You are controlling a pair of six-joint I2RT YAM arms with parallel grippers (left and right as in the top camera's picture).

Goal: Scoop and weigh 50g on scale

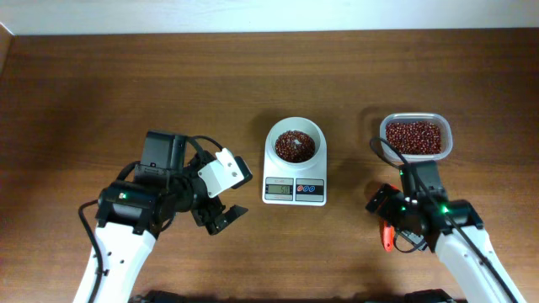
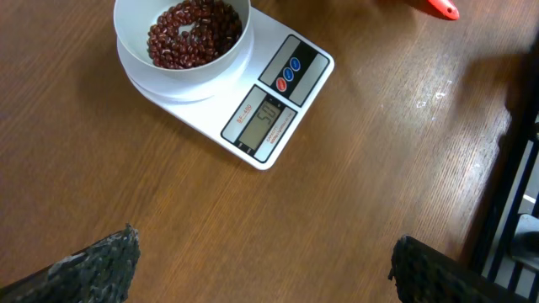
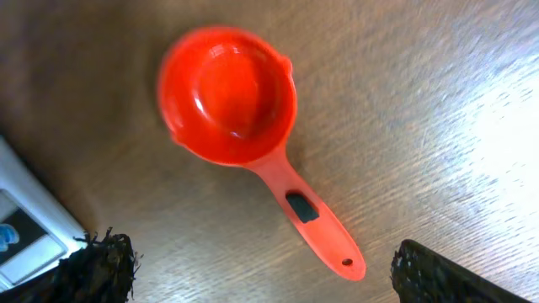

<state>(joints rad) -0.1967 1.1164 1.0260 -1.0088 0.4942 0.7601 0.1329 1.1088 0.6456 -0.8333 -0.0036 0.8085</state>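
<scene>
Right wrist shows the empty orange-red scoop (image 3: 244, 126) below the wide-open right gripper (image 3: 261, 273), while the left gripper (image 2: 265, 265), equally wide, views beans (image 2: 194, 34) on the scale (image 2: 278, 101).

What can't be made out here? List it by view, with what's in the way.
- Overhead: scale readout too small to read.
- Overhead: scoop mostly hidden under the right arm; only an orange sliver shows.
- Left wrist: scoop cut off by the top edge.
- Right wrist: scale cut off by the left edge; only a corner shows.
</scene>
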